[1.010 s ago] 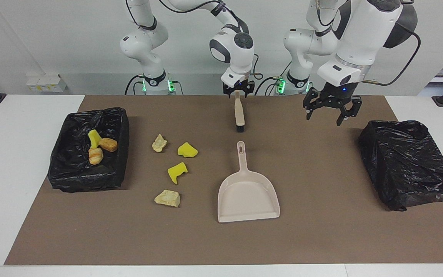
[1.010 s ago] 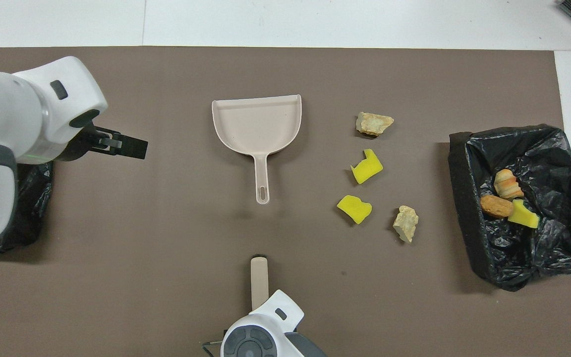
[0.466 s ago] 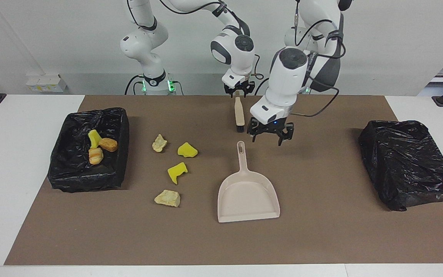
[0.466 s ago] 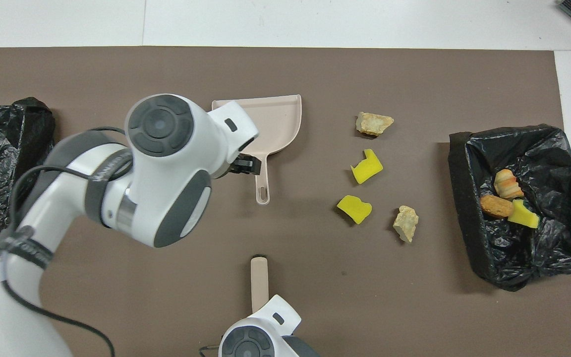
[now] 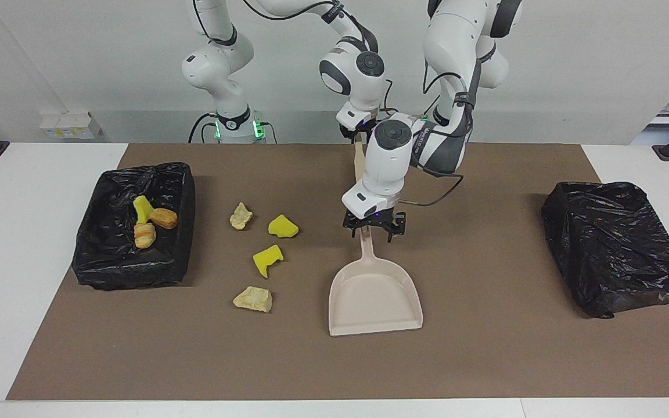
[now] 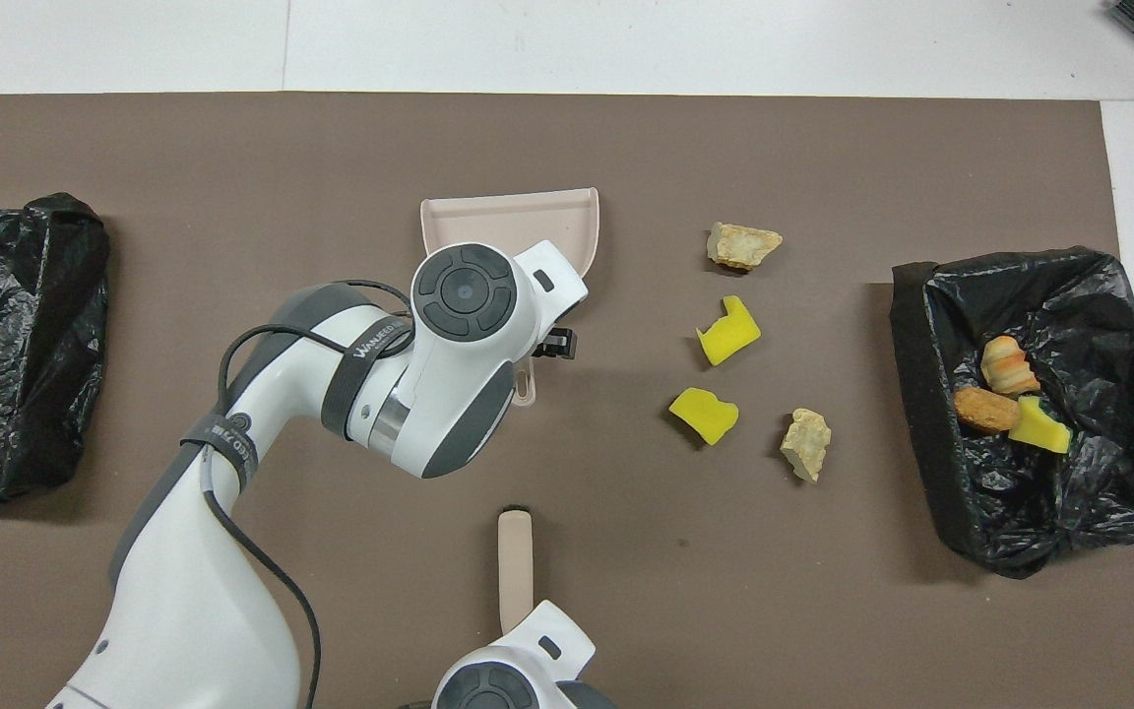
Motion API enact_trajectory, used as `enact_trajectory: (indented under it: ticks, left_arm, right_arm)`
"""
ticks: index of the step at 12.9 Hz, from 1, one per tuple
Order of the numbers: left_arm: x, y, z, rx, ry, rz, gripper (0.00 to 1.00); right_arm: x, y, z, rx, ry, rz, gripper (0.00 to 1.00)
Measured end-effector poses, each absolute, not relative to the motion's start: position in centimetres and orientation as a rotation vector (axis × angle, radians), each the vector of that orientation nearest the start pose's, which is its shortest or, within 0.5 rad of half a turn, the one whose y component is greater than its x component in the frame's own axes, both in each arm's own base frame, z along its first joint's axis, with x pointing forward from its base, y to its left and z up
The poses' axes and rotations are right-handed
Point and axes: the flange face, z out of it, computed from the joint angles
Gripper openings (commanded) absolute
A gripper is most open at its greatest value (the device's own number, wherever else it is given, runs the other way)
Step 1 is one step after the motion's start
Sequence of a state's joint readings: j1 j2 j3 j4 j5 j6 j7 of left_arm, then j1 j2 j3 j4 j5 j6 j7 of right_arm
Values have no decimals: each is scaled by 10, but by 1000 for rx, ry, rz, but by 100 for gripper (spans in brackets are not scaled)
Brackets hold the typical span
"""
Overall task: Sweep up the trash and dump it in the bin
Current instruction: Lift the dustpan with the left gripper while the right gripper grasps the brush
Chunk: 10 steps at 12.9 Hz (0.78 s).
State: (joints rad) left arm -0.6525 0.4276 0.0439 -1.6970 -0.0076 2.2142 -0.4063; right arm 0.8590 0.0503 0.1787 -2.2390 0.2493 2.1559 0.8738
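We saw the left gripper (image 5: 373, 230) spread around the dustpan (image 5: 374, 296) handle, the right gripper (image 5: 360, 134) at the brush (image 6: 515, 569), its grip unclear, with trash (image 5: 266, 259) lying beside the dustpan.

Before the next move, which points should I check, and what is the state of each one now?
1. Left gripper over the dustpan handle: ok.
2. Left gripper open, one finger on each side of the handle: ok.
3. Dustpan flat on the mat and empty: ok.
4. Right gripper at the brush handle end, holding it firmly: cannot tell.
5. All trash in the bin: not ok; four pieces lie on the mat, three in the bin.
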Motion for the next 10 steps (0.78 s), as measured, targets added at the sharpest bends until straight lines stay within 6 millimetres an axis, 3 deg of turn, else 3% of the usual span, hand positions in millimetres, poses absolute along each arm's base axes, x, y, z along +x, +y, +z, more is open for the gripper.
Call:
enact_trajectory:
  ticks: [2,3,4,5,10]
  left_arm:
    - [552,-388,347,-3152,304,-130,73]
    - [553,-388,347,-3152,300,-132,55]
    - [554,-388,349,-3152,300,-138,30]
    - [555,-388,351,-3142,311,-153,19]
    - [561,-381,377,-3107,386,-234,10]
  right_arm:
    - [253,448,337,-3112,-17,393,0]
    - [253,445,336,-3124,-16,414,0]
    - [253,442,336,-3135,-15,435,0]
    - [254,439,336,-3147,-13,459,0]
    - [278,413,342,-3156,-1,520,0]
